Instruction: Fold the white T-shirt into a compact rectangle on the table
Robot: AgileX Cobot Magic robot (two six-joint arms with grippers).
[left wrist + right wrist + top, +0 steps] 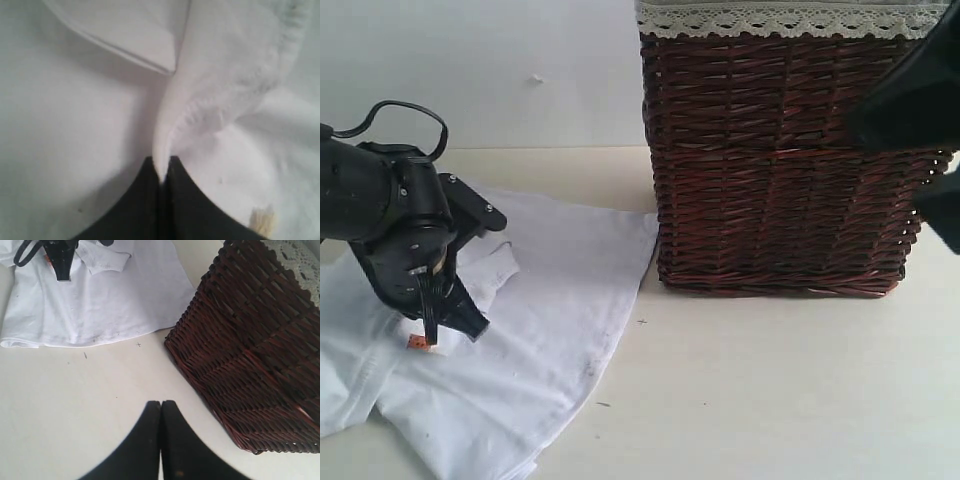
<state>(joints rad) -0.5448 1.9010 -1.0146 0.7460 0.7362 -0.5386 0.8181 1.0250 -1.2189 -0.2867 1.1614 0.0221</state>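
L gripper (161, 164) – pinched on white T-shirt (75, 130) fold | R gripper (161, 404) – jaws together, empty, over table (60, 405) nr basket (250, 350)

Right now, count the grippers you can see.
2. The left gripper pinches the white T-shirt; the right gripper hangs shut above the table near the wicker basket.

T-shirt (570, 300): white, a few dark specks
Tag (417, 342): orange
Table (770, 390): pale cream, tiny dark marks
Basket (780, 180): dark brown woven wicker
Trim (770, 20): cream lace
Left gripper (161, 172): black
Right gripper (161, 412): black
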